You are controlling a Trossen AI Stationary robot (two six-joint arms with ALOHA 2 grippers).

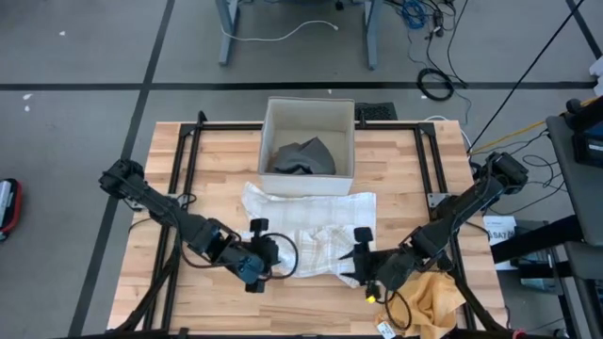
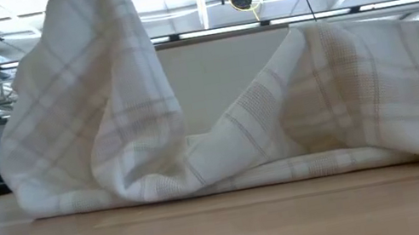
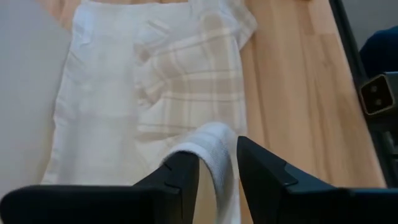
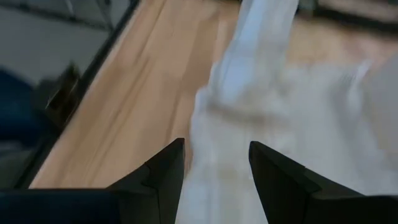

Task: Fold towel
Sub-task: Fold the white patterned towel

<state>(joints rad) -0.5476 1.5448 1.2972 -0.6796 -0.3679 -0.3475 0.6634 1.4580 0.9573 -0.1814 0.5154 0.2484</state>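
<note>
Behind the towel (image 1: 306,231), bin (image 1: 308,108) holds dark cloth (image 1: 303,156).

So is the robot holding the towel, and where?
A fold of the towel's edge sits between the left hand's fingers, though they look parted. The right hand is open over the opposite edge, gripping nothing.

On my wooden counter (image 1: 188,301) a white open box (image 1: 308,111) stands at the far edge, a crumpled grey cloth (image 1: 303,157) lying inside it. A yellow cloth (image 1: 435,299) is bunched at the near right corner. Beyond the counter, cables (image 1: 429,80) trail over the grey floor (image 1: 75,56).
</note>
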